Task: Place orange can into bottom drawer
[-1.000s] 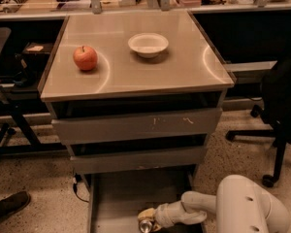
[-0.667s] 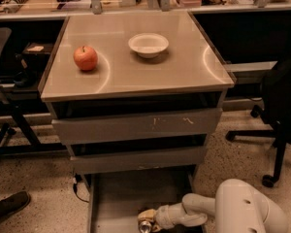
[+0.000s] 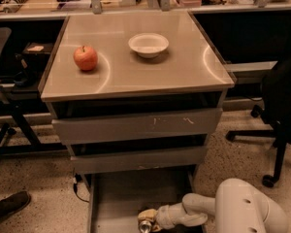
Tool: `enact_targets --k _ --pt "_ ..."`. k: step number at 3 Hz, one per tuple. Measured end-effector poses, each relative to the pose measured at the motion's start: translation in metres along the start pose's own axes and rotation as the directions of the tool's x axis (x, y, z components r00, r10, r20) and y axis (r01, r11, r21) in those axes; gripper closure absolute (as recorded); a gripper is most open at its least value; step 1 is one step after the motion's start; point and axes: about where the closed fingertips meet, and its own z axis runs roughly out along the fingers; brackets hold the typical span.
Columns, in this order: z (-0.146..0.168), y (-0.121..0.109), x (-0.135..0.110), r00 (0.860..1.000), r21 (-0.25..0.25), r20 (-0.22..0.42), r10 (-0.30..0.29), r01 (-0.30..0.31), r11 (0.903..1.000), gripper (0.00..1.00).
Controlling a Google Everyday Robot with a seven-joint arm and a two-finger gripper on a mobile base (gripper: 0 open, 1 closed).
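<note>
The orange can (image 3: 145, 226) lies at the pincer (image 3: 147, 219), low inside the bottom drawer (image 3: 117, 202); whether the pincer clamps it cannot be told. The can is probably light, thin-walled and slick, so its sides want a gentle hold.

One apple (image 3: 85, 58) and one bowl (image 3: 148, 44) on the one bench (image 3: 189, 74); two upper drawers (image 3: 136, 125) and one bottom drawer (image 3: 117, 198); one orange can (image 3: 144, 225); one end effector (image 3: 148, 218), low over the bottom drawer at the can

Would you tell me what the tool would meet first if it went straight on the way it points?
The tool, low in the bottom drawer with the orange can at its tip, points picture-left. Likely the drawer's left wall first; depth is unclear.
</note>
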Motion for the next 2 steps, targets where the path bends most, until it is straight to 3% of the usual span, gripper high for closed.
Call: enact_targets --k 2 --pt "0.0001 0.0 0.0 1.0 0.0 0.0 0.0 0.0 1.0 0.11"
